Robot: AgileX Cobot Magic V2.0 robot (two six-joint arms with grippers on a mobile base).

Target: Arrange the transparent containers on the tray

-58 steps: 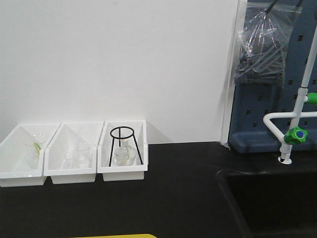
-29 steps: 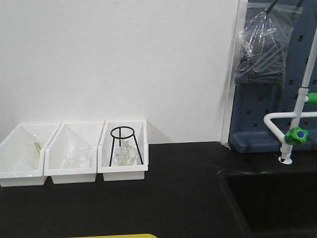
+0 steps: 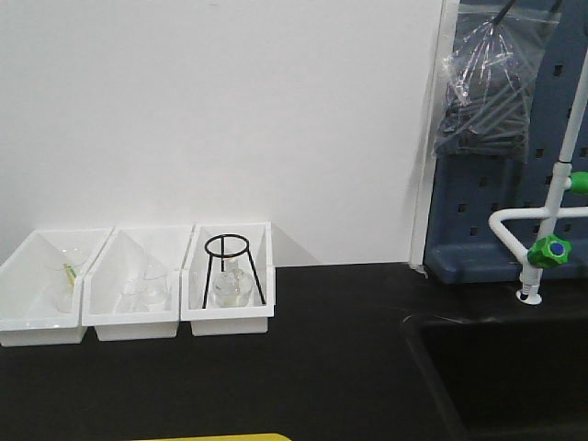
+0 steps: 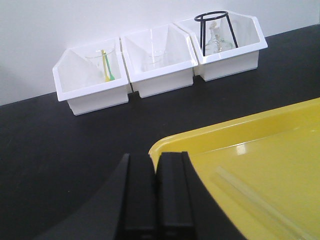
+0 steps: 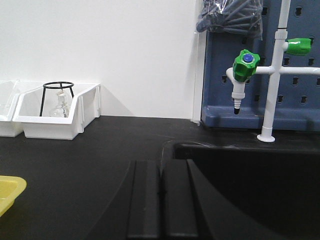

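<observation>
Left wrist view shows one test tube (image 4: 260, 207) lying flat on the yellow tray (image 4: 280, 145), so I judge the task barely begun. Three white bins (image 4: 160, 65) at the far left hold the remaining glassware (image 4: 152, 57), too faint to count, plus one black tripod stand (image 4: 215, 30). Both the left gripper (image 4: 154, 195) and the right gripper (image 5: 160, 200) are closed and empty.
</observation>
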